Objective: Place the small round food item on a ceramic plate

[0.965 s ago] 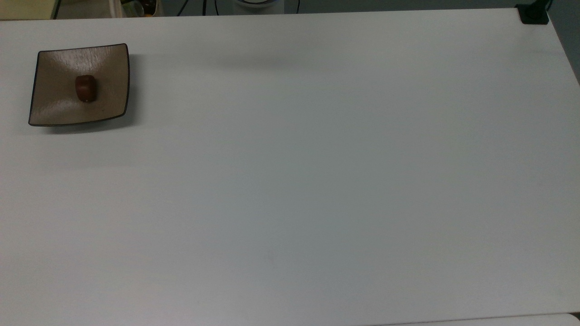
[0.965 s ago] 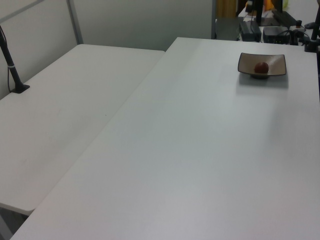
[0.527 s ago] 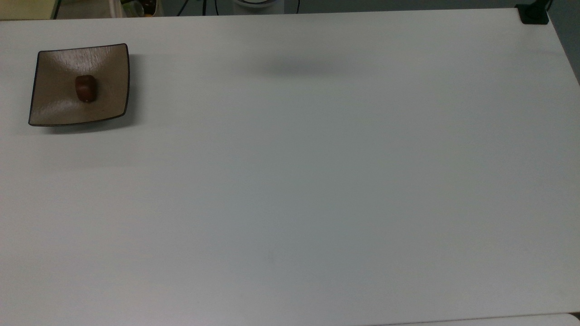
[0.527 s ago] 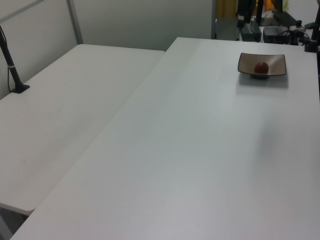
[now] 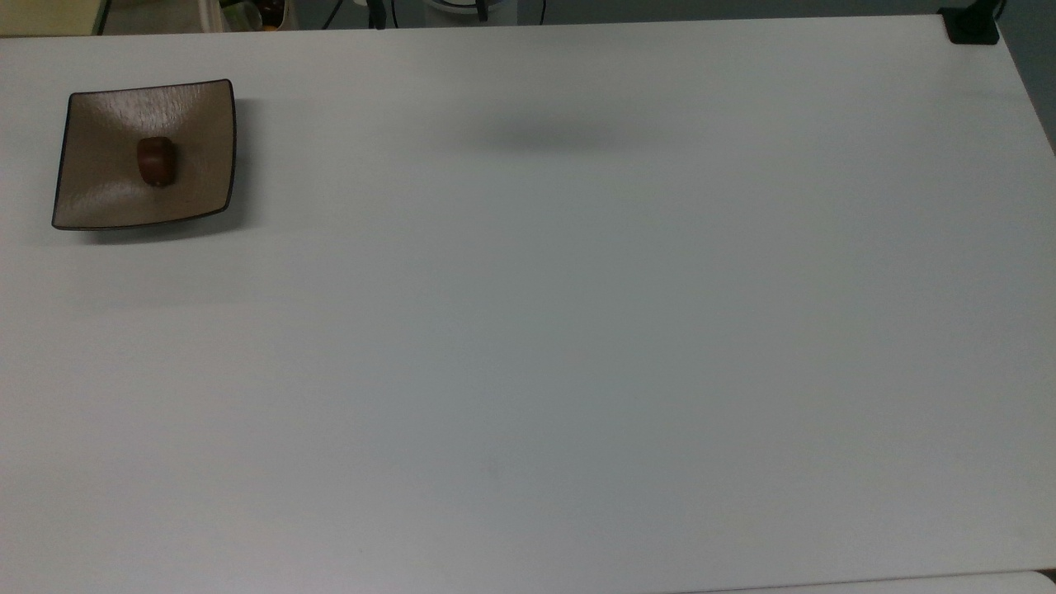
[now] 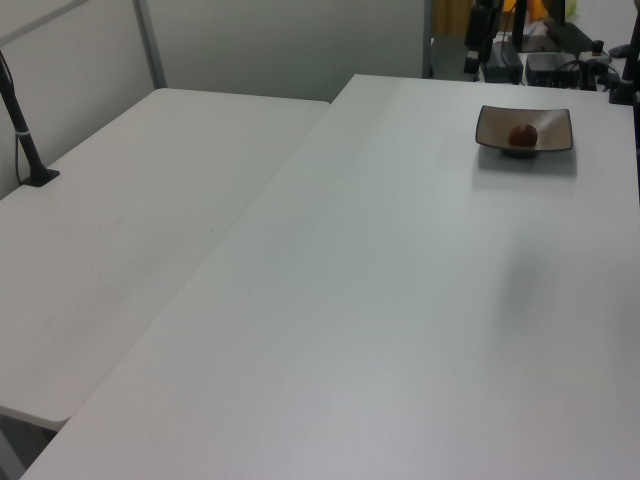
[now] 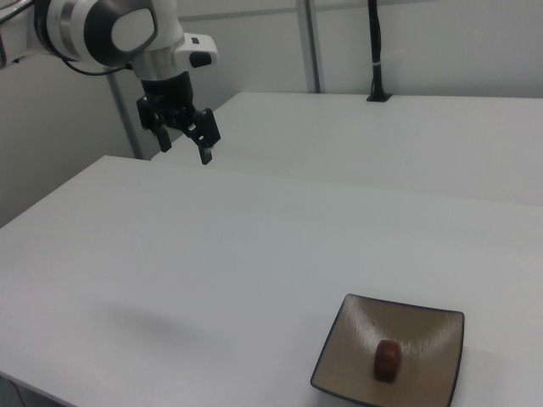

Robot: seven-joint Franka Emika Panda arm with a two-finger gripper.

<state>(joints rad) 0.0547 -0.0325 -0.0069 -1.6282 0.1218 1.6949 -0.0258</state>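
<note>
I see the small round food item (image 5: 156, 160) resting mid-plate | ceramic plate (image 5: 99, 194) at about 10 o'clock on the white table (image 5: 577, 330) in the top view | gripper (image 7: 184, 141) raised at 11 o'clock in the right view, fingers spread with nothing between (well apart from the plate)

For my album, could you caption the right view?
Robot gripper hangs open above a white table, while a small reddish-brown food item sits on a square tan plate.
</note>
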